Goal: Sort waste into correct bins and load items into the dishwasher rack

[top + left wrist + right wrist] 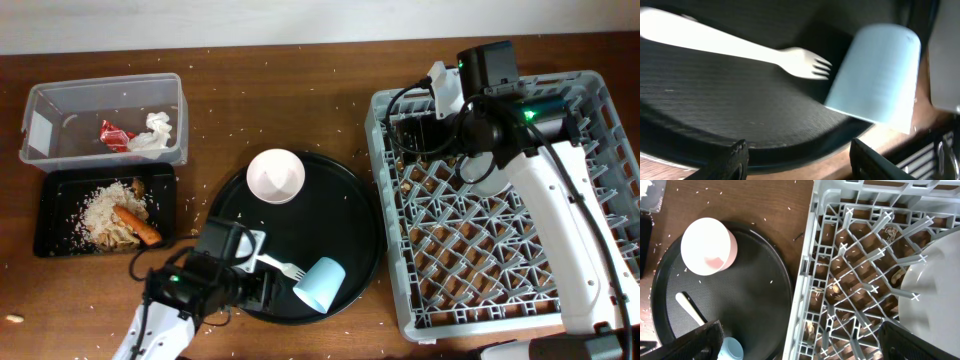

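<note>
Grey plate (935, 280) racked, waste (105, 208) binned; white bowl (275, 175), blue cup (320, 284), fork (280, 266) outstanding. My left gripper (797, 150), right gripper (800, 337): part open, wide; both empty.

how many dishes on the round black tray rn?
3. White bowl at the far side of the tray, white fork near its front, light blue cup on its side by the fork's tines. The left arm covers the near-left edge, so something small could be hidden.
</note>
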`<state>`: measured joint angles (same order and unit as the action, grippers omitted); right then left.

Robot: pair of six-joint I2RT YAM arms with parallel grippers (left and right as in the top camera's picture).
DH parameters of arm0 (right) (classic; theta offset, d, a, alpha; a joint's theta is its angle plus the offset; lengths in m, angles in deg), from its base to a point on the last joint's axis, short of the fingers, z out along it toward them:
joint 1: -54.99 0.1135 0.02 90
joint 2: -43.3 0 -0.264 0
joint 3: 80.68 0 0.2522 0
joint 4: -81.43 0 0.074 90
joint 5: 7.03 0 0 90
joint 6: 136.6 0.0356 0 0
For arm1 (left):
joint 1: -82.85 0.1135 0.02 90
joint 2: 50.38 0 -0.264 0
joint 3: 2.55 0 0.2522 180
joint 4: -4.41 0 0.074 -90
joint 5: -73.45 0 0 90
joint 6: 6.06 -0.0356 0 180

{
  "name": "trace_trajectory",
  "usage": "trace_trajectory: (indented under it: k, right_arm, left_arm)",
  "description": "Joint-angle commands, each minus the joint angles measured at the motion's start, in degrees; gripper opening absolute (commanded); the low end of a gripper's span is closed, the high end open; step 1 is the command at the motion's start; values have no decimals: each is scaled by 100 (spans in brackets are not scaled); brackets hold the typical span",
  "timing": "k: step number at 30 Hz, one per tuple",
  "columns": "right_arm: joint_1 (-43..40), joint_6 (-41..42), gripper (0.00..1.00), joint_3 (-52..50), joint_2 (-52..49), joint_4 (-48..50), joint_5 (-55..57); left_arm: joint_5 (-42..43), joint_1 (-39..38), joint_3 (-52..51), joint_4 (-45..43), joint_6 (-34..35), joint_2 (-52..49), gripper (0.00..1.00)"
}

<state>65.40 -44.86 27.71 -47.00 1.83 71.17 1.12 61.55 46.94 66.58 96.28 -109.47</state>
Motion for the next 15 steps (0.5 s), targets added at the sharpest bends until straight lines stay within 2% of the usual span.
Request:
trace_trajectory:
  k: [1, 8, 13, 15]
  right_arm:
    - [7, 48, 98, 42, -9, -44, 42]
    - [7, 44, 98, 42, -9, -136, 44]
    - [7, 44, 99, 42, -9, -136, 44]
    - [7, 22, 98, 42, -9, -138, 44]
  left_arm:
    - [-315, -544, -9, -131, 131, -179, 64]
    - [-553, -1478, -7, -837, 107, -1327, 64]
    - [-560, -1491, -7, -1158, -103, -1517, 65]
    - [-863, -1491, -7, -1362, -304, -1517, 65]
